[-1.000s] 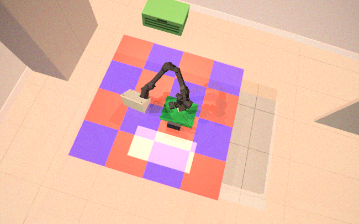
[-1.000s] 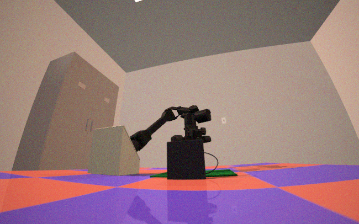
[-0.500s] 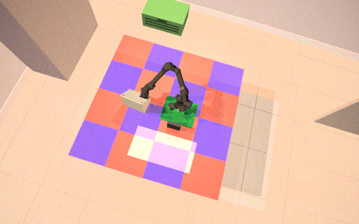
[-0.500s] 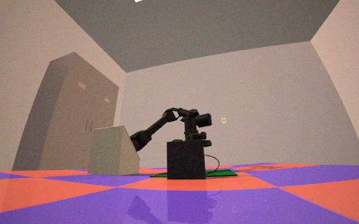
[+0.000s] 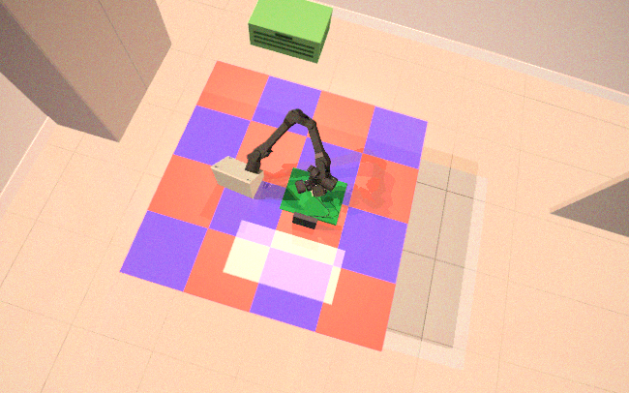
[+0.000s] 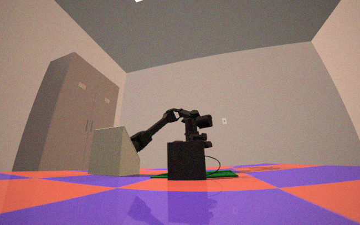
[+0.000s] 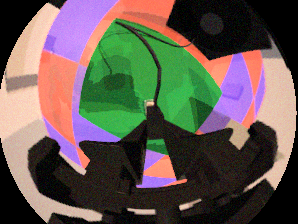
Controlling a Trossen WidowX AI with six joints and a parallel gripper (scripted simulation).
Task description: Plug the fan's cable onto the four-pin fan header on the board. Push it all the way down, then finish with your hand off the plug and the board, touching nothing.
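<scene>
My gripper point(image 7: 153, 121) is shut on the cable's dark plug point(image 7: 152, 111), pointing down over the green board point(image 5: 293, 197) point(image 6: 227, 173) point(image 7: 177, 82). A small whitish piece point(image 7: 149, 104), which looks like the fan header, shows right at the fingertips, beside the plug. The fingers hide most of the plug, and I cannot tell how deep it sits on the header. The black cable point(image 7: 160, 72) runs from the plug across the board and loops back to the fan block. In the exterior view the fingertips are hidden behind that block.
The black fan block point(image 5: 304, 221) point(image 6: 186, 161) point(image 7: 195, 22) stands at the board's edge. The cable loop point(image 6: 219, 164) sticks out beside it. The arm's beige base point(image 5: 236, 179) point(image 6: 106, 152) stands on the other side. A green cabinet point(image 5: 290, 21) and a tall wardrobe point(image 6: 64, 117) are farther off.
</scene>
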